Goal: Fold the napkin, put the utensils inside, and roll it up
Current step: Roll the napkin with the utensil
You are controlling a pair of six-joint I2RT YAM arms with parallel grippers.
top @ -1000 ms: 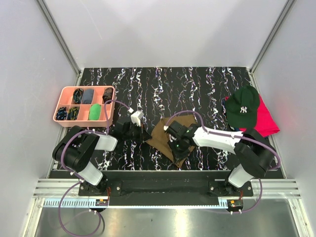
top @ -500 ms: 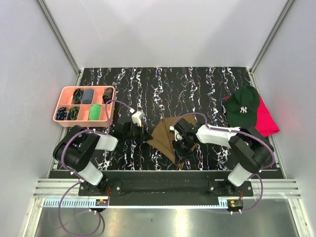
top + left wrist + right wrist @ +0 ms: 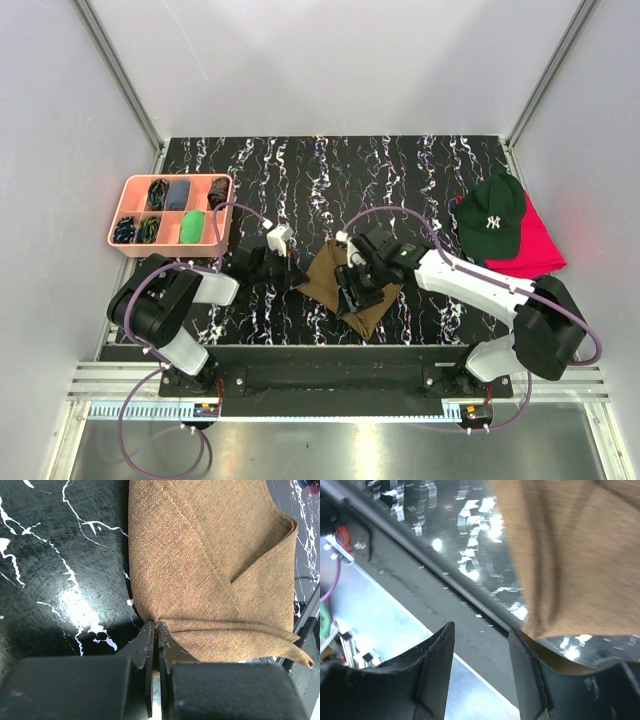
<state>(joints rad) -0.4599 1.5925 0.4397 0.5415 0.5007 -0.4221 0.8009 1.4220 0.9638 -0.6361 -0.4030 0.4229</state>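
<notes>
the folded olive-brown napkin [image 3: 322, 278] lay on the black marbled table [image 3: 300, 170], close to the near edge and roughly midway between the two arms. the left gripper [image 3: 155, 632] had its jaws pressed together, pinching the napkin's left corner where two folds met. the right gripper [image 3: 480, 665] hovered over the napkin's near right part, its fingers spread, with cloth just beside one of them. a dark green cap [image 3: 490, 215] sat partly on a red cloth [image 3: 542, 248] at the right, and a pink divided tray [image 3: 165, 250] sat at the left.

Olive-brown napkin [image 3: 200, 555], black white-veined table [image 3: 300, 170]
</notes>
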